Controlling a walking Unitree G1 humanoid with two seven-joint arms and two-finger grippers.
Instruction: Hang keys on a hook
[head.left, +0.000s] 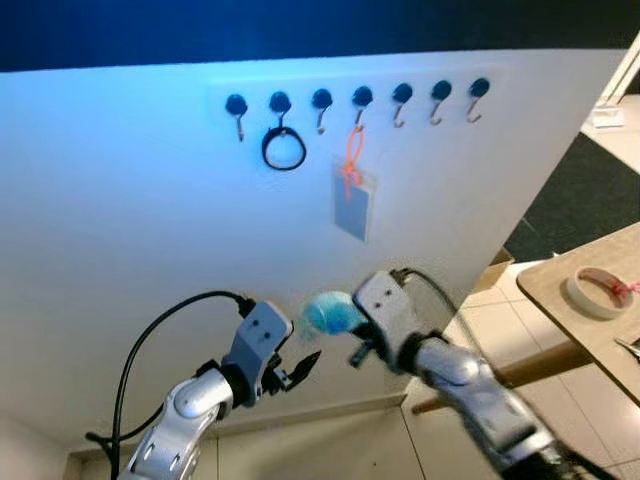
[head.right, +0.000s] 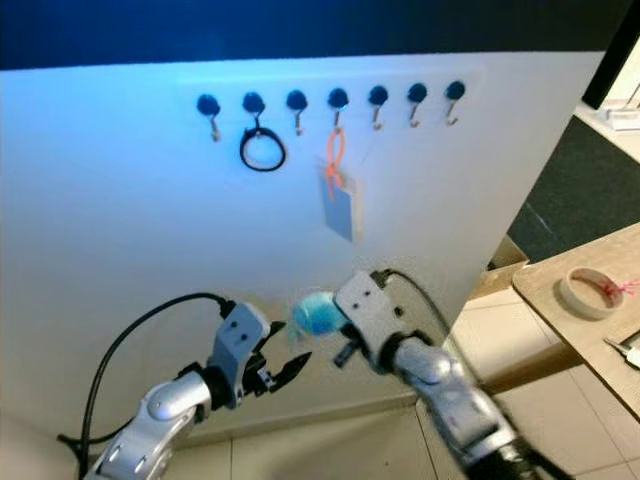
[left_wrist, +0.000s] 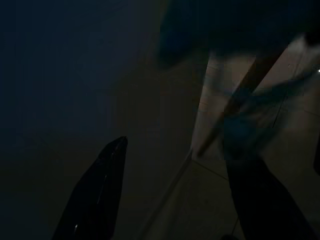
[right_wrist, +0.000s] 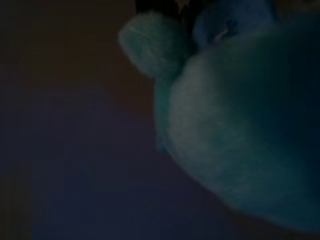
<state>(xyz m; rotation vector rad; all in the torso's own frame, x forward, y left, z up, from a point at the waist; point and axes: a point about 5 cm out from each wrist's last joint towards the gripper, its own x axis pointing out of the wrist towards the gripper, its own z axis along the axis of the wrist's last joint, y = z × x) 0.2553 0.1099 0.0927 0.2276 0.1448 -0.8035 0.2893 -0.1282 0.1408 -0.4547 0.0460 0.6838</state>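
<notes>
A row of several dark-knobbed hooks runs along the top of a white wall panel. A black ring hangs from the second hook, and an orange loop with a grey card from the fourth. Low before the panel, my right gripper is shut on a blue fluffy key fob, which looms close in the right wrist view. The keys themselves are hidden. My left gripper is open just to the left of the fob, its black fingers spread with nothing between them.
A wooden table at the right carries a roll of tape. A wooden bar runs under it. Tiled floor lies below, with dark carpet beyond the panel's right edge.
</notes>
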